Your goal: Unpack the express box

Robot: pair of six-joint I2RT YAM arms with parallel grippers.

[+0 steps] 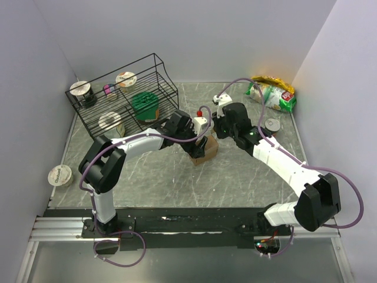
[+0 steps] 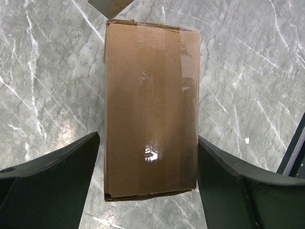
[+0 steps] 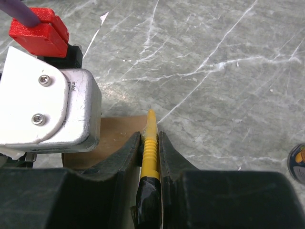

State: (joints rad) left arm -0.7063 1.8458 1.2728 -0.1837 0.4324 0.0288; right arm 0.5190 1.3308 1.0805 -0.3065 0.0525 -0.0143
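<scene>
The express box (image 1: pixel 204 152), a small brown carton with clear tape along its top, sits mid-table. In the left wrist view the express box (image 2: pixel 151 109) lies between the black fingers of my left gripper (image 2: pixel 148 137). That gripper is open: the left finger (image 2: pixel 62 176) stands a little off the carton's side and the right finger (image 2: pixel 228 181) sits at its edge. My right gripper (image 3: pixel 150 136) is shut on a yellow cutter (image 3: pixel 149 157) with a black-taped handle. The cutter's tip hangs over the carton's far edge (image 3: pixel 119 131). Both grippers meet over the box (image 1: pixel 200 141).
A black wire rack (image 1: pixel 126 94) holding several cups and a green lid stands at the back left. A green snack bag (image 1: pixel 272 93) lies back right, with a small round tin (image 1: pixel 272 124) near it. A white cup (image 1: pixel 59 175) sits at the left edge.
</scene>
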